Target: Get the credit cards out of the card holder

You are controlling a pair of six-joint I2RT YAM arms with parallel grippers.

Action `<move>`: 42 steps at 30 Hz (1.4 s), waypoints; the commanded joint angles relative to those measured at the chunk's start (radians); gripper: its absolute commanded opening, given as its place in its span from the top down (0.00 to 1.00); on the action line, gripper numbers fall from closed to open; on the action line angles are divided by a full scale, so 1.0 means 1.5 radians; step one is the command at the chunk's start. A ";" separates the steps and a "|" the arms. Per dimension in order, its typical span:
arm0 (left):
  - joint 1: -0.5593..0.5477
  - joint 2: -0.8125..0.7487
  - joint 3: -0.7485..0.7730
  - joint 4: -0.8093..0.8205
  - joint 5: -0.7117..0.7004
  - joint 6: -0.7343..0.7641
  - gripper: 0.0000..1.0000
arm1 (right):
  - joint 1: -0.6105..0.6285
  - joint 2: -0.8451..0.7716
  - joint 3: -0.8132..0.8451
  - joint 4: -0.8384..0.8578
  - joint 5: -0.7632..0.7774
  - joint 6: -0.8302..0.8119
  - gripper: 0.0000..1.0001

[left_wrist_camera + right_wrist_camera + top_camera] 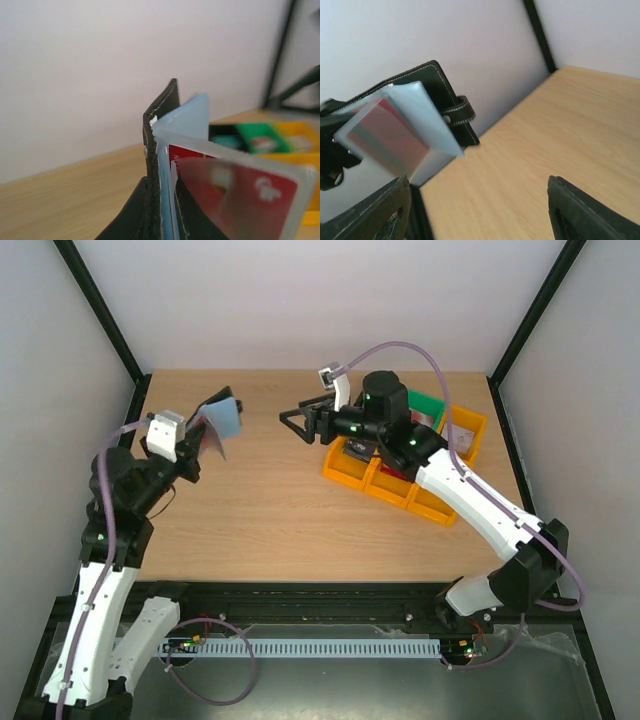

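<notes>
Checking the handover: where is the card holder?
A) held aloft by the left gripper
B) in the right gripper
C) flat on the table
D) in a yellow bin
A: the left gripper holds the card holder aloft; the right gripper is open and empty.

**Holder at upper left, right claw at upper centre, bins to its right**

In the top view the holder (222, 420) stands raised over the far left of the counter (300, 510), in the upper left of the frame. Its lower edge is gripped by the left claw (205, 443), just below and left of it. The right claw (295, 420) sits at upper centre, to the holder's right and apart from it, its jaws spread toward the holder with nothing between them. Right of that claw the bins (350, 475) rest on the counter, partly under the right arm. In the right wrist view the holder fills the left half of the frame. A card (385, 130) sits in its sleeve on the near side, the holder's tab juts out to the right, and the counter spreads across the lower right.
</notes>
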 commanded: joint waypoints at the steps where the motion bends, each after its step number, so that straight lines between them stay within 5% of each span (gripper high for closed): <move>1: -0.004 0.049 0.029 -0.141 -0.323 0.325 0.98 | 0.011 -0.026 -0.001 -0.125 0.170 -0.081 0.26; 6: -0.012 0.063 0.056 -0.189 -0.296 0.305 0.98 | 0.069 -0.024 -0.020 -0.053 0.166 -0.086 0.23; 9: -0.002 0.065 0.089 -0.213 -0.083 0.203 0.98 | 0.098 -0.003 -0.016 -0.007 0.130 -0.082 0.16; 11: 0.004 0.060 0.100 -0.210 0.073 0.142 0.98 | 0.099 0.009 -0.008 0.005 0.080 -0.079 0.01; 16: 0.010 0.023 0.077 -0.112 0.331 0.017 0.98 | 0.098 -0.015 -0.016 -0.025 0.020 -0.137 0.01; 28: 0.018 -0.004 0.043 0.093 0.506 -0.130 0.98 | 0.068 -0.127 -0.059 -0.005 -0.144 -0.183 0.01; 36: 0.018 -0.005 0.029 0.160 0.497 -0.185 0.98 | 0.068 -0.066 -0.004 -0.012 -0.226 -0.099 0.45; 40: 0.018 -0.009 0.027 0.147 0.483 -0.191 0.98 | 0.068 -0.058 0.004 0.021 -0.233 -0.065 0.93; 42: 0.019 -0.009 0.026 0.128 0.443 -0.199 0.96 | 0.068 -0.063 0.005 0.029 -0.220 -0.058 0.98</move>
